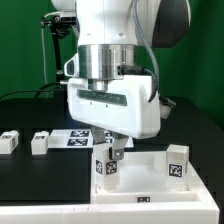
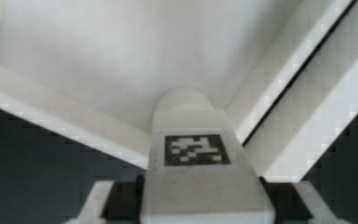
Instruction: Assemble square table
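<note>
The gripper (image 1: 110,152) is closed partway, its two fingers clamped on an upright white table leg (image 1: 107,168). In the wrist view that leg's black-and-white tag (image 2: 197,150) faces the camera. The leg stands directly below the gripper, over a corner of the white rimmed tabletop (image 1: 150,194). Well off to the exterior view's left of the gripper lie two loose legs (image 1: 9,141) (image 1: 40,143). The marker board (image 1: 75,138) is nearer. To the exterior view's right of the gripper, another tagged leg (image 1: 177,165) stands in the tabletop.
</note>
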